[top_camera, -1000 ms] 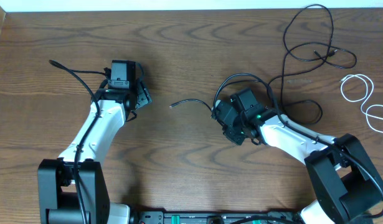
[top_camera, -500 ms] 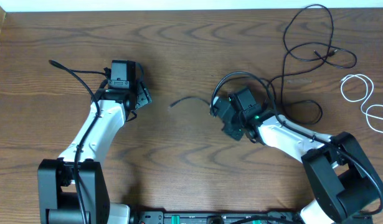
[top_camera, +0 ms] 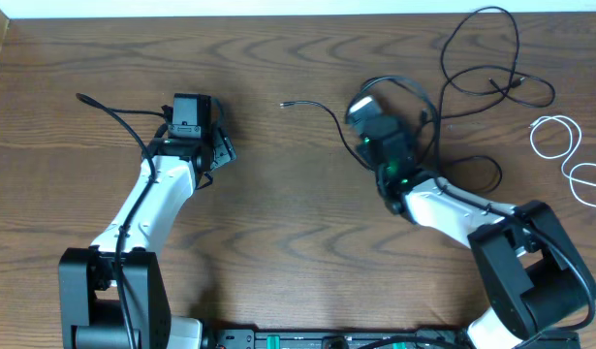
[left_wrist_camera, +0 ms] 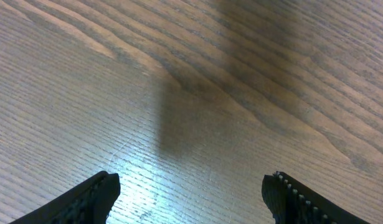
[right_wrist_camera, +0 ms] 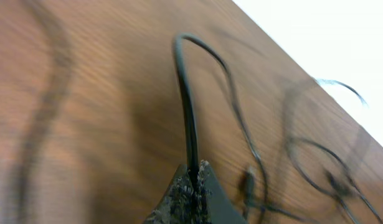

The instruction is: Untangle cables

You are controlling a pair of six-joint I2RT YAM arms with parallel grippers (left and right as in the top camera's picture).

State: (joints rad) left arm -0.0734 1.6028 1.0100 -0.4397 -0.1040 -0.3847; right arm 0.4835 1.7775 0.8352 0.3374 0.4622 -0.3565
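Your right claw is pinched tight on a black cable, fingertips closed with the cord rising straight out from between them, arching over and dropping away to the right. From overhead, that claw sits right of centre on the bench, and the cable's free end lies out to its left on the wood, the cord curving back toward the claw. Just beyond it, toward the far right corner, the other black cables sprawl in loose, overlapping loops, some strands running in close around your right wrist; which strand crosses over which there is hard to tell. The white cable lies coiled by the right edge, apart from the black ones. On the other side, your left claw is spread wide, fingertips at either side of its view, with only wood grain between them and no hold on anything, well apart from every cable.
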